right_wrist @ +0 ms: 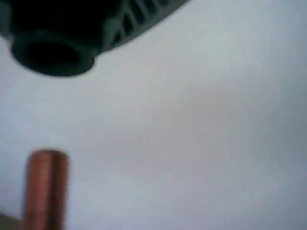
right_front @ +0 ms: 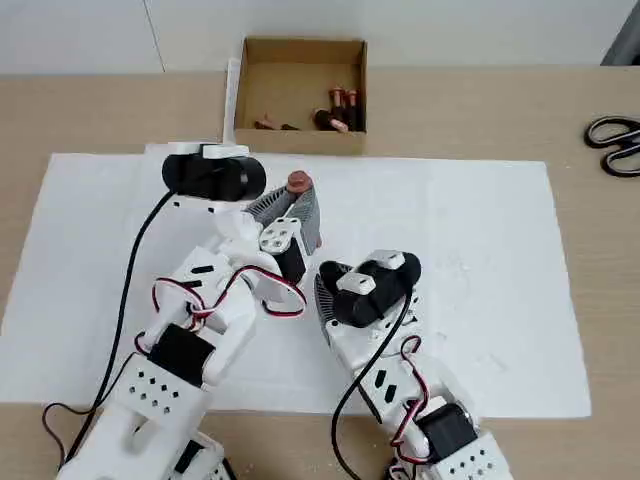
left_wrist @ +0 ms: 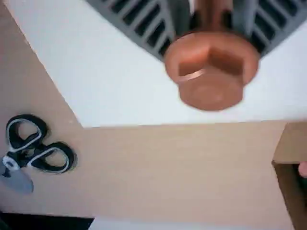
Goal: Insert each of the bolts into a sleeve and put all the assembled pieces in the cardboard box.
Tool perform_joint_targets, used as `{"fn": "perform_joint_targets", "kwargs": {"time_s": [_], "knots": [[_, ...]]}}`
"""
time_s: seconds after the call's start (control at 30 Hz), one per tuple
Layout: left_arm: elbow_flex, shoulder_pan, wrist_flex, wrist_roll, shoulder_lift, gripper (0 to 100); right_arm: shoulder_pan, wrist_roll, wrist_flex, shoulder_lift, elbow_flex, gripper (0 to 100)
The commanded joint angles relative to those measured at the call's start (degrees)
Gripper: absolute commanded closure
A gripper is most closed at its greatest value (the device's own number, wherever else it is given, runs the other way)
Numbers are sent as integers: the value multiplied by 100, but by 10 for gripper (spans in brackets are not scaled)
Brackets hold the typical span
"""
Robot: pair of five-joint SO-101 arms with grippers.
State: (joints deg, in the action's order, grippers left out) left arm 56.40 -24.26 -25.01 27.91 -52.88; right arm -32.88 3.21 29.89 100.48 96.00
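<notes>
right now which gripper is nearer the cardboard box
Left. The left gripper, holding a bolt, is just short of the cardboard box; the right gripper, holding a sleeve, sits farther back.

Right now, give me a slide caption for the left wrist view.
Left gripper holds a copper bolt above the paper, scissors and cardboard box beyond.

No legible text — anywhere.
</notes>
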Motion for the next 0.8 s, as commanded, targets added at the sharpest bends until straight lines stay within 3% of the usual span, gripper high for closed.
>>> {"fn": "perform_joint_targets", "kwargs": {"time_s": [0.0,0.77], "knots": [[-31,-176,-176,44,-158,994,-22,44,-154,127,44,995],[233,-580,-220,44,-167,994,-13,44,-127,127,26,995]]}}
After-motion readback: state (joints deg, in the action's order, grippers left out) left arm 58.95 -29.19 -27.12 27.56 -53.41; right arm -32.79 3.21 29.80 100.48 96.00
